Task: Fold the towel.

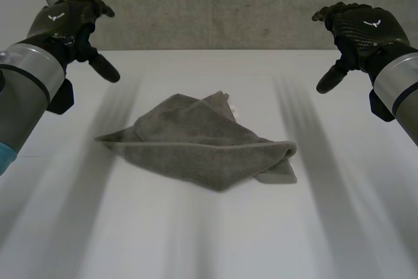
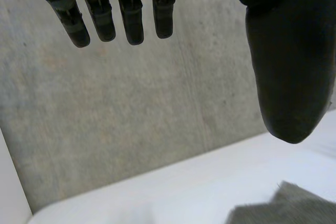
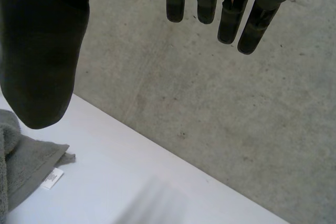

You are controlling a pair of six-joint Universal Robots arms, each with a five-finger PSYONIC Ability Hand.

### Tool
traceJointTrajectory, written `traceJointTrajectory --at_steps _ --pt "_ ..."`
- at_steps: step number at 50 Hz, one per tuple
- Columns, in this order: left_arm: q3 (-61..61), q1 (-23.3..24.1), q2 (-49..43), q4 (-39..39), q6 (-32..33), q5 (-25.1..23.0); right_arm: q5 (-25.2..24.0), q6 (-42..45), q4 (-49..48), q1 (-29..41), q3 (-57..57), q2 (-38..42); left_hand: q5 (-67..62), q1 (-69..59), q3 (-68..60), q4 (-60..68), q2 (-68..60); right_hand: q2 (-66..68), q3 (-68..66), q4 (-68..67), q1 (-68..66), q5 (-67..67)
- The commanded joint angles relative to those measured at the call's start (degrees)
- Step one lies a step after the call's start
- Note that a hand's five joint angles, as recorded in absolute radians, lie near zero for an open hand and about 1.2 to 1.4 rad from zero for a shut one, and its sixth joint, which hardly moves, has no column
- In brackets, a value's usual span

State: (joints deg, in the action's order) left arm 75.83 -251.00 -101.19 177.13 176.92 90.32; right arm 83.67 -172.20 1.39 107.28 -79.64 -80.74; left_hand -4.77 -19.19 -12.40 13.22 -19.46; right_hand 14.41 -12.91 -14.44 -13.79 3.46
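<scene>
The grey towel [image 1: 202, 145] lies loosely bunched on the white counter [image 1: 339, 227], below and between the left robot hand [image 1: 68, 21] and the right robot hand [image 1: 359, 27], well apart from both. Its small white label [image 3: 52, 178] sits on the right hand's side. Both hands hang released, fingers [image 3: 228, 19] straight, grasping nothing.
</scene>
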Motion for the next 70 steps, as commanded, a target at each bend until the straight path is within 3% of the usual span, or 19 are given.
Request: traceJointTrajectory --at_steps 1,26,35,37,39,47,62,65,66,67,68,69,70 --pt "-2.0 1.12 -1.03 -5.92 0.0 0.03 0.53 -0.59 2.22 -0.06 1.06 0.23 1.19 5.62 2.4 -3.22 5.89 -4.41 2.91 4.44 3.79 -3.46" --pt "-1.65 1.48 -0.59 -6.01 0.35 -0.41 0.53 -2.0 2.39 -0.41 1.51 0.23 0.69 5.11 2.4 -3.22 5.38 -4.41 2.91 4.44 3.79 -3.46" --pt "-1.04 1.56 -3.83 -2.94 1.58 -1.72 -3.16 0.46 3.36 0.12 1.77 1.02 -0.99 3.43 2.4 -3.22 3.7 -4.41 2.91 4.44 3.79 -3.46" --pt "-1.21 1.48 -5.6 -2.93 2.73 -2.43 -7.62 5.01 5.72 0.38 1.86 4.0 -1.67 2.76 2.4 -3.22 3.03 -4.41 2.91 4.44 3.79 -3.46" --pt "-1.48 1.48 -8.93 -3.02 7.18 -4.0 -9.12 7.38 7.04 0.38 2.12 5.41 -2.0 2.42 2.4 -3.22 2.69 -4.41 2.91 4.44 3.79 -3.46" --pt "-2.26 1.56 -18.06 -3.02 19.67 -4.54 -10.89 12.33 9.69 0.73 2.82 14.19 -2.17 2.25 2.4 -3.22 2.52 -4.41 2.91 4.44 3.79 -3.46" --pt "-3.94 1.48 -29.5 -2.41 21.53 -4.01 -10.54 11.98 7.84 0.73 4.41 30.2 -12.74 -8.31 2.4 -3.22 -8.04 -3.15 2.91 4.44 2.53 -2.2" --pt "-4.02 1.48 -31.35 -1.27 21.54 -3.83 -9.23 11.45 6.09 0.73 4.23 30.64 -19.12 -14.7 2.4 -3.22 -14.43 7.88 2.91 4.44 -8.5 8.83" --pt "-4.03 1.48 -31.96 -0.66 21.54 -3.75 -8.53 11.19 5.56 0.82 4.23 30.56 -29.65 -25.23 2.4 -3.22 -24.96 20.11 2.91 4.44 -20.73 21.06" --pt "-4.03 1.48 -31.97 -0.65 21.54 -3.75 -8.52 11.19 5.56 0.82 4.23 30.56 -29.76 -25.33 2.4 -3.22 -25.06 20.24 2.91 4.44 -20.85 21.18" --pt "-4.03 1.48 -32.23 -0.13 21.45 -3.48 -8.09 11.01 5.38 1.0 4.14 30.38 -43.75 -39.32 2.4 -3.22 -39.05 35.06 2.91 4.44 -35.68 36.0" --pt "-4.03 1.48 -32.23 -0.12 21.45 -3.48 -8.08 10.92 5.21 1.0 4.05 29.86 -43.89 -39.46 2.4 -3.22 -39.19 46.53 2.91 4.44 -47.15 47.48" --pt "-3.94 1.48 -32.32 0.05 21.36 -3.4 -8.08 10.92 5.21 1.0 4.05 29.85 -54.55 -50.12 2.4 -3.22 -49.85 46.64 2.91 4.44 -47.26 47.59"
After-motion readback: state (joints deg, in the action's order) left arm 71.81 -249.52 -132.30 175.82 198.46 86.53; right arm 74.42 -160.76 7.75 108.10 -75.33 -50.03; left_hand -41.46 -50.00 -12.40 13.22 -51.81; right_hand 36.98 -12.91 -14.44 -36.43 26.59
